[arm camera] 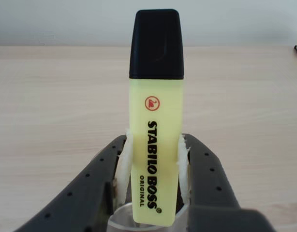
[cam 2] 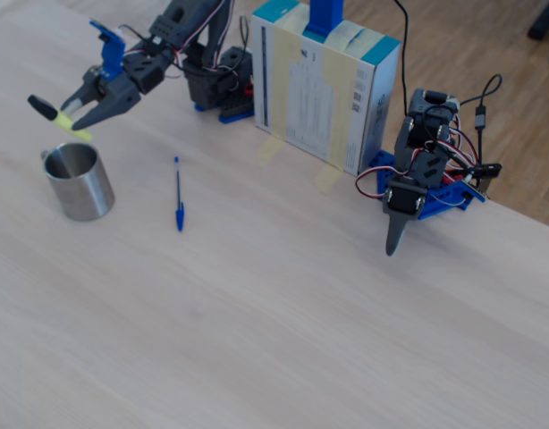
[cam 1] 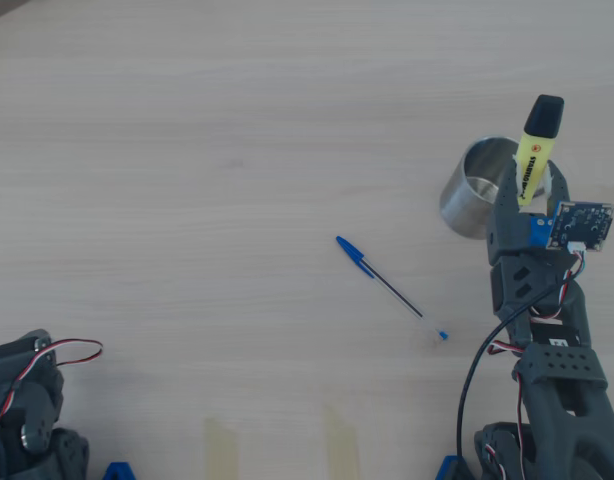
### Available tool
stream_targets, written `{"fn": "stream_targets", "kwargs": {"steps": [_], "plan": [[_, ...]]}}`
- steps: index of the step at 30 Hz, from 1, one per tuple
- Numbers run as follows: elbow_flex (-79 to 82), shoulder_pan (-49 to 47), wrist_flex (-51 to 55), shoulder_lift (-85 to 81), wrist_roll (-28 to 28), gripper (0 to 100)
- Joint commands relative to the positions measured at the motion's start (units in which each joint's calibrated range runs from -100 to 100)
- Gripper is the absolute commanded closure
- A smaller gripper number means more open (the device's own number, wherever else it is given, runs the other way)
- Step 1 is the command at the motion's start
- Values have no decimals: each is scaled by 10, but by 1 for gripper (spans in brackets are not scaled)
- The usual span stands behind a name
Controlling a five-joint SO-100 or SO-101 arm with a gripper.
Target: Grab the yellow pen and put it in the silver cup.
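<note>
The yellow pen [cam 1: 535,152], a thick highlighter with a black cap, is held in the air by my gripper [cam 1: 528,192], which is shut on its lower body. In the fixed view the yellow pen [cam 2: 67,121] tilts cap-outward with its yellow end just above the rim of the silver cup [cam 2: 81,189]. From overhead, the silver cup [cam 1: 461,205] stands upright, its right rim under the fingers. The wrist view shows the yellow pen [arm camera: 155,121] upright between both white-padded fingers [arm camera: 93,191] of the gripper [arm camera: 155,166].
A thin blue ballpoint pen [cam 1: 387,284] lies on the table left of the arm. A second arm [cam 2: 421,183] rests at the table edge, beside a blue-and-white box [cam 2: 324,85]. Two tape strips [cam 1: 220,447] sit near the front edge.
</note>
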Motion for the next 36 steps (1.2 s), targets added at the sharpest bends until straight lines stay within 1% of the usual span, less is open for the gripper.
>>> {"fn": "stream_targets", "kwargs": {"steps": [1,36], "plan": [[-28,-4,-11,1,2,93],[-216,-3,-11,232,2,93]]}}
